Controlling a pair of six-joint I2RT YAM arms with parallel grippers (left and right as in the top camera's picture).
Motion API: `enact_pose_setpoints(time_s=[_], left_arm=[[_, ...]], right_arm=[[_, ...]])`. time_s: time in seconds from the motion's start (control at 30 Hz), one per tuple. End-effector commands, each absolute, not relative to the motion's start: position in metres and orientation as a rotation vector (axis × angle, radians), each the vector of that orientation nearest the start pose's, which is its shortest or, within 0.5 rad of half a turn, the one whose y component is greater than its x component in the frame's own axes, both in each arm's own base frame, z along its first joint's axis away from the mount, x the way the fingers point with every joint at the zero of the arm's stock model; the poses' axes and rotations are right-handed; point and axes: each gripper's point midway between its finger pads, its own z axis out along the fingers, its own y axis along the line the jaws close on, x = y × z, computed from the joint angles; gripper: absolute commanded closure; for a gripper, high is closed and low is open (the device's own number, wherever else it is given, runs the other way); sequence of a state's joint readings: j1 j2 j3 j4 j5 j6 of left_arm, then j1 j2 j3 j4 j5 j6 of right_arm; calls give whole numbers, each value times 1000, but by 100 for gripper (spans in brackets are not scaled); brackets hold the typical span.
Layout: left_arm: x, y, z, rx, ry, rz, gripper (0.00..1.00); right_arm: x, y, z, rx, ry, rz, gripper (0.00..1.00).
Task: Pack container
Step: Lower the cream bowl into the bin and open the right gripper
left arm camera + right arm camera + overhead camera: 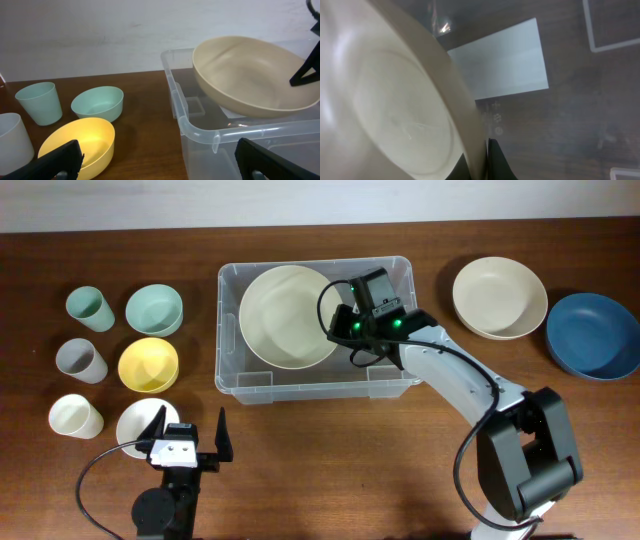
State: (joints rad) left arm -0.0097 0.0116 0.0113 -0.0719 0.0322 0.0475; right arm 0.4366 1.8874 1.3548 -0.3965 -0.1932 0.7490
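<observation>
Two arms: both are at the near edge of the table (pixel 330 470), the left one low and the right one reaching out over the container.
Container (pixel 318 386): it sits mid-table towards the far edge, with its long side facing the arms and its top open. A white label (pixel 505 57) shows through its clear base.
Right gripper (pixel 338 330): it is inside the container with its jaws closed tight on the right-hand rim of the cream bowl. In the wrist view one dark finger (pixel 493 161) presses against that rim.
Cream bowl (pixel 285 315): it fills the left and middle of the container and is held tilted, not flat. I cannot tell whether its underside touches the base.
Left gripper (pixel 191 426): its jaws are spread as wide as they go and hold nothing. It hangs over the near left of the table, just beside the white bowl and well apart from the container.
Left of container: a green cup (pixel 90 308), a grey cup (pixel 80 360) and a white cup (pixel 75 416) stand in a column. Beside them are a green bowl (pixel 154 310), a yellow bowl (pixel 148 364) and a white bowl (pixel 138 423).
Right of container: a second cream bowl (pixel 499 298) sits beside a blue bowl (pixel 593 334), their rims touching or nearly so.
</observation>
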Motion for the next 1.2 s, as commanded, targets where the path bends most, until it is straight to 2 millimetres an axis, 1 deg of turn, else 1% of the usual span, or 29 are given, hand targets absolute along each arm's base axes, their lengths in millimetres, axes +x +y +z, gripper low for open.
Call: enact_pose_setpoints(time_s=[0.0, 0.23, 0.47, 0.57, 1.17], left_arm=[[246, -6, 157, 60, 1646, 5, 1], [246, -6, 157, 60, 1646, 5, 0], [246, -6, 157, 60, 1646, 5, 1], [246, -6, 157, 60, 1646, 5, 1], [246, -6, 157, 60, 1646, 5, 1]], right_arm=[[430, 241, 87, 357, 2628, 689, 96], [425, 247, 78, 347, 2653, 682, 96], [423, 250, 59, 383, 2688, 668, 96], [422, 251, 55, 382, 2699, 669, 96], [416, 260, 57, 389, 2724, 755, 96]])
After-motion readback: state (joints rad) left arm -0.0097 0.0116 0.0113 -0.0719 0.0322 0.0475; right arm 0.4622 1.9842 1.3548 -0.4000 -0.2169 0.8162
